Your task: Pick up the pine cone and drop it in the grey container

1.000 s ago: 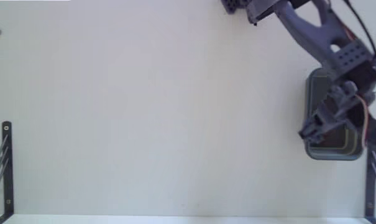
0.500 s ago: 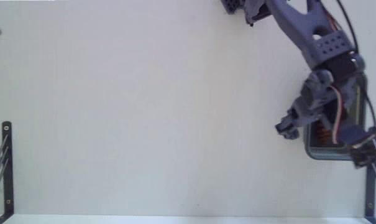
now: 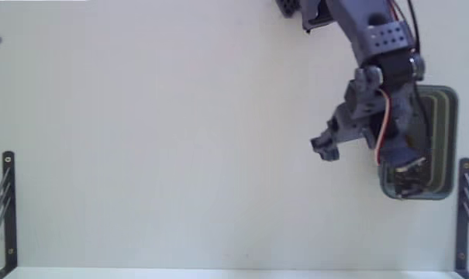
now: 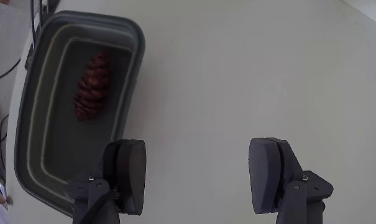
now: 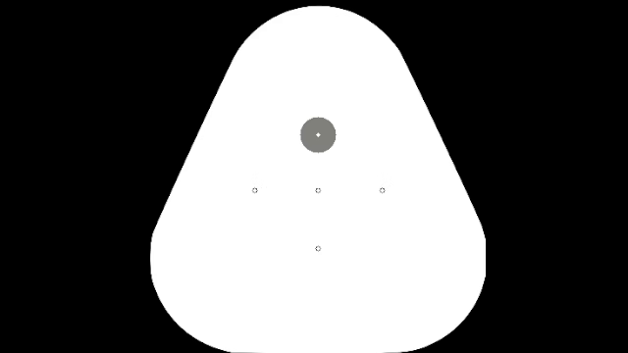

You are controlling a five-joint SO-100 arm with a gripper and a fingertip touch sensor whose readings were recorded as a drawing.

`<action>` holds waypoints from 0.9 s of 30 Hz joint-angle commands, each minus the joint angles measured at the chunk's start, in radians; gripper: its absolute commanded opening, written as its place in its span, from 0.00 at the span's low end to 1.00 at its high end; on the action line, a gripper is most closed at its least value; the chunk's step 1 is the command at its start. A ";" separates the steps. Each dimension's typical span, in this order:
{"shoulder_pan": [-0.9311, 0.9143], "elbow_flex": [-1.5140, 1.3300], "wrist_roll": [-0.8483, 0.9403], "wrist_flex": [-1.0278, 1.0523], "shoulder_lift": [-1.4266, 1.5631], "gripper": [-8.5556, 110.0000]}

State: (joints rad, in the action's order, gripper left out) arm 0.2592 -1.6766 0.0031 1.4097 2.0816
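- Lying inside the grey container (image 4: 130, 74), the pine cone (image 4: 92, 86) rests on the tub's floor in the upper left of the wrist view, its long axis running roughly along the tub's length.
- The cone is reddish-brown with ridged scales and sits toward the upper half of the tub, apart from the walls on both long sides.
- The claw (image 4: 197, 174) fills the bottom of the wrist view, its two dark fingers (image 4: 130, 171) spread wide apart with nothing between them but bare white bench (image 4: 250, 68).
- The left finger in that view overlaps the lower right edge of the container; the right one hangs over open bench surface.
- In the fixed view the container (image 3: 449, 139) sits at the right edge of the frame, mostly covered by the arm (image 3: 374, 39), which reaches down from the top edge.
- The claw (image 3: 358, 159) in the fixed view is at the tub's left rim, one fingertip out over the white bench (image 3: 180, 139) to the left of the tub.
- The cone cannot be made out in the fixed view, where the arm hides most of the tub's inside.
- Dark metal brackets (image 3: 9, 201) stand at the lower left and lower right edges of the fixed view.
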 commanded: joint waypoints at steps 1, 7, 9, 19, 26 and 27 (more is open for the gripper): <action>-0.041 -0.038 -0.003 0.019 0.112 1.00; -0.101 -0.117 -0.003 0.020 0.192 1.00; -0.119 -0.140 -0.003 0.020 0.215 1.00; -0.200 -0.246 -0.003 0.020 0.321 1.00; -0.237 -0.294 -0.003 0.021 0.370 1.00; -0.242 -0.300 -0.003 0.021 0.376 1.00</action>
State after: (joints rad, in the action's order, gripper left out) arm 0.0337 -1.9620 0.0031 1.4113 2.3915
